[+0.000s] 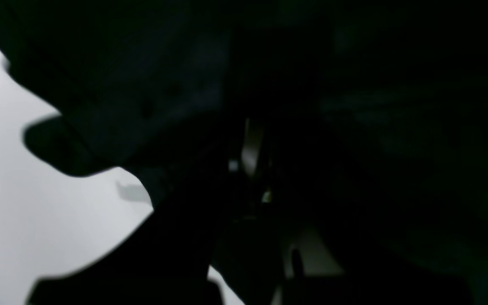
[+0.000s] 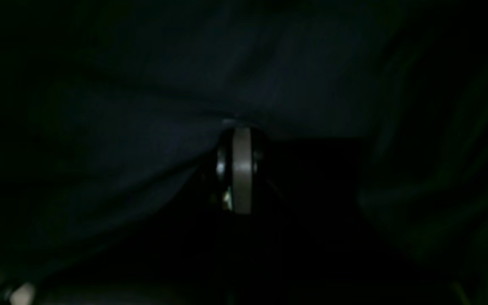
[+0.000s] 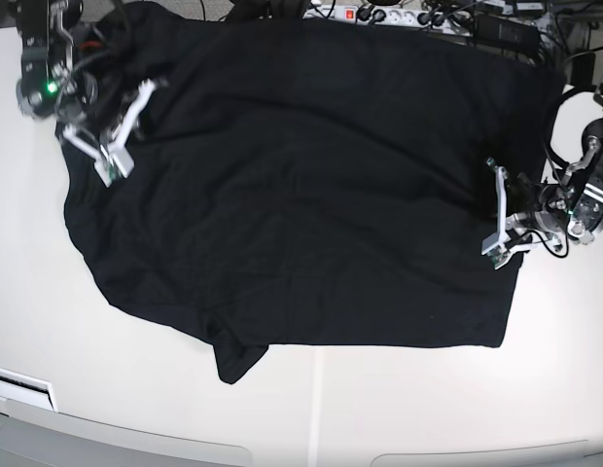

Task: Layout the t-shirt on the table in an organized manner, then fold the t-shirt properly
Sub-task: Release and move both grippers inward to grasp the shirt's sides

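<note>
T-shirt (image 3: 301, 195) edges clamped in both pincers.

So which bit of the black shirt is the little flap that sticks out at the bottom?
Start at the big off-white table and find the black t-shirt spread across it. Follow its near edge toward the side of the arm with the right wrist camera. The flap is the only piece poking past that edge, a small rumpled tab.

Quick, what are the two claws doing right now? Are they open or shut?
Left claw: shut on the t-shirt's edge.
Right claw: shut, pinching the t-shirt too.
</note>
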You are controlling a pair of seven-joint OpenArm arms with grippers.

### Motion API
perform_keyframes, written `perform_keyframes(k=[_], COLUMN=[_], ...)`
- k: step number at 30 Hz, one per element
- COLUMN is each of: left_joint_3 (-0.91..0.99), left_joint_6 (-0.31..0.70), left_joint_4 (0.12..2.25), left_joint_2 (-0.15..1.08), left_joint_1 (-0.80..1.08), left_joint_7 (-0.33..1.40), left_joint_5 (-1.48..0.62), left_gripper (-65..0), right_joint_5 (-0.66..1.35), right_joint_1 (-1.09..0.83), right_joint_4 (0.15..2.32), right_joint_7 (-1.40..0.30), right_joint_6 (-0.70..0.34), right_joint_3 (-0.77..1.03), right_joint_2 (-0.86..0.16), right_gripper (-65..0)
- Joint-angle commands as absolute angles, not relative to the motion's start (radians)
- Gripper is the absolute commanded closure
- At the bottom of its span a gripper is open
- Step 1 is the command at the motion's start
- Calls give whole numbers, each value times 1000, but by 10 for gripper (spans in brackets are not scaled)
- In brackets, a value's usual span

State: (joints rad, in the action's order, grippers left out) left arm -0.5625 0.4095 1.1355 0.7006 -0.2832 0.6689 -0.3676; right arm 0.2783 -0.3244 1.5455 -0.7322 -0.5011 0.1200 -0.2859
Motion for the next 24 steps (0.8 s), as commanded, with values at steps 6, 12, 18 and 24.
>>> perform_keyframes(k=[6,12,18,24], left_joint_3=[-568,-568,-568,-568], left_joint_6=[417,340,282,282], left_joint_4=[1129,1127,1075,966], left_joint_2=[638,608,598,596], left_joint_1=[-284,-305,-380,-476], left_joint_7=[574,480,422,388], left_joint_5=[-288,-199,-161,-160], left_gripper=[0,0,0,0], right_joint_5=[253,196,173,120], right_joint_1=[-239,-179,-147,-115], right_joint_4=[1485,1430,1423,1423], right_joint_7=[-739,-721,-717,-722], right_joint_6=[-485,-426,-351,-213], right_joint_3=[124,124,124,124], right_joint_2=[-300,-300,-302,-303], right_gripper=[0,0,0,0])
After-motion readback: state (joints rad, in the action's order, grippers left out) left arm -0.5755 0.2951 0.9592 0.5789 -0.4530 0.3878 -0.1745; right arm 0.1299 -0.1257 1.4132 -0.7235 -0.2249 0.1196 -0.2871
